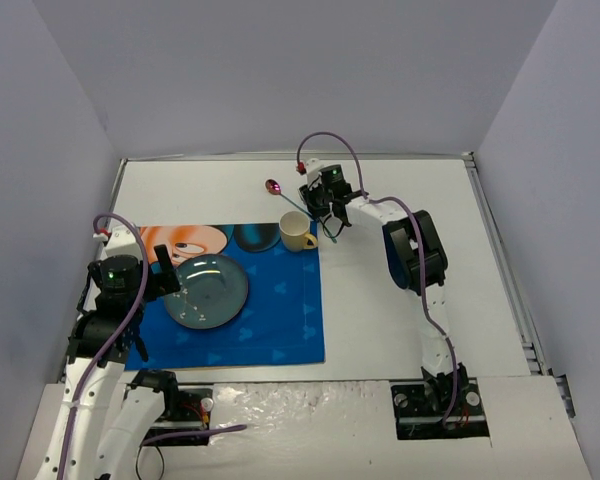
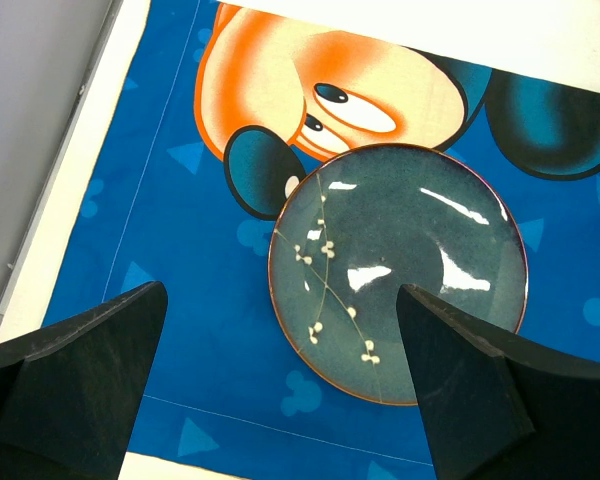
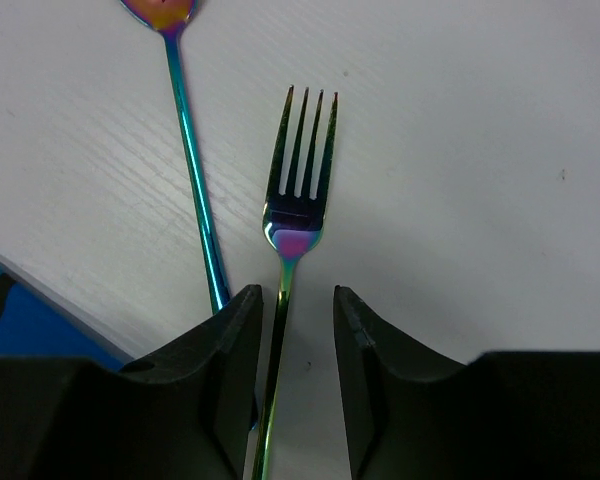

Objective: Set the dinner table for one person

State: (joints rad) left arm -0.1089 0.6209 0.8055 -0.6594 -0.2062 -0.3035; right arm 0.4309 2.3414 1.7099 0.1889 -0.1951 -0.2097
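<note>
White dinner table point(image 1: 220, 190) with 1 blue cartoon placemat point(image 1: 270, 320), 1 iridescent spoon point(image 1: 273, 186) and 1 fork point(image 3: 298, 180) just beside it

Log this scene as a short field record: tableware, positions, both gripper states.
large white rectangular dinner table: bears everything listed
blue cartoon-printed cloth placemat: flat on table's left half
round blue-grey glazed plate: on placemat
cream ceramic mug: upright, at placemat's far right corner
iridescent metal spoon: on bare table beside fork
iridescent metal fork: on bare table
left gripper: open, above plate
right gripper: closing, fingers either side of fork handle
</note>
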